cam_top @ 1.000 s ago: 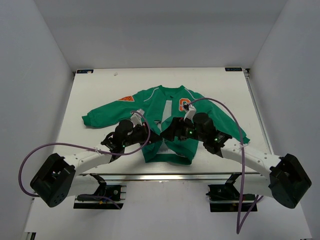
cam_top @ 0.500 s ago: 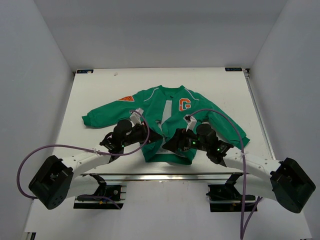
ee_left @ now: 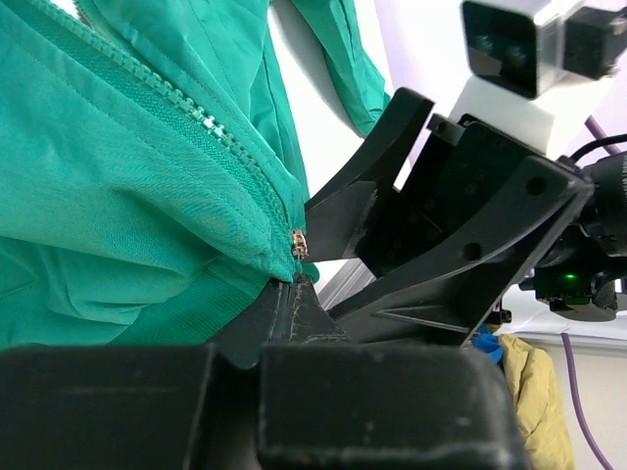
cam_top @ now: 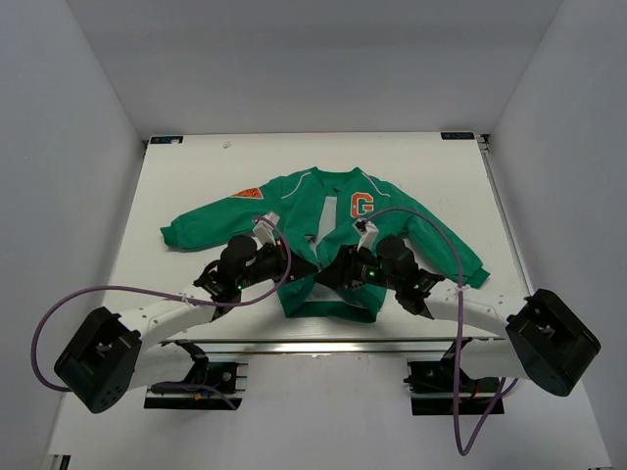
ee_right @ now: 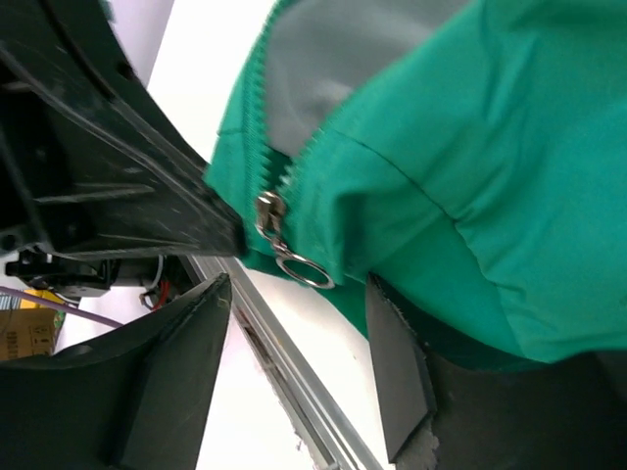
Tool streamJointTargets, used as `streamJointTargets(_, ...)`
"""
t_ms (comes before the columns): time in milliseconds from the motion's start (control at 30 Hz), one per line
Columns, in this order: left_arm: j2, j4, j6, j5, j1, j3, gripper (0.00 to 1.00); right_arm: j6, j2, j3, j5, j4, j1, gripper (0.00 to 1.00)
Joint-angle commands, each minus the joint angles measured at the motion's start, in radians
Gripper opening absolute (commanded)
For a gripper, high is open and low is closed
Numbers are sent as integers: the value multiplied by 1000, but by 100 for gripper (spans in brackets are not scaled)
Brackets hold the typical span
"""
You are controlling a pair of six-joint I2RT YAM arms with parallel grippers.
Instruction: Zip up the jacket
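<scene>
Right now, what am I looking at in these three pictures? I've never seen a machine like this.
Two robot arms are bolted to a white table, each ending in a two-finger gripper. One picture looks down from above; the other two come from small cameras on the wrists. A small green jacket lies spread out, mostly unzipped. The left gripper is shut on the jacket's bottom edge beside the zip. The right gripper stands open, its fingers either side of the metal zip pull, not gripping it.
</scene>
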Motion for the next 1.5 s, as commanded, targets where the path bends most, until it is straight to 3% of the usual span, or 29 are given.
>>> streamJointTargets(0, -32, 42, -13, 4, -3, -18, 0, -9, -7, 31, 6, 99, 4, 61)
streamJointTargets(100, -29, 43, -13, 9, -3, -15, 0, -15, -1, 45, 8, 91, 2, 58)
streamJointTargets(300, -32, 39, -10, -4, -3, -15, 0, 8, -6, 51, 3, 71, 2, 35)
streamJointTargets(467, -43, 42, -13, -2, -3, -14, 0, 19, -13, 47, 6, 41, 4, 29)
streamJointTargets(600, -49, 42, -4, -7, -3, -12, 0, 46, -15, 27, -6, 79, 4, 14)
streamJointTargets(667, -46, 40, -6, -5, -3, -11, 0, 58, -15, 25, -14, 90, 2, 13)
streamJointTargets(800, -40, 34, -4, -8, -3, -14, 0, 72, -26, 30, -17, 76, 4, 0)
streamJointTargets(1067, -29, 26, 2, -10, -3, -17, 0, 63, -61, 41, -8, -7, 4, 0)
streamJointTargets(1333, -35, 29, 0, -5, -3, -14, 0, 65, -52, 38, -20, 22, 4, 31)
streamJointTargets(1467, -39, 29, 0, -4, -3, -15, 0, 71, -34, 36, -52, 64, 4, 37)
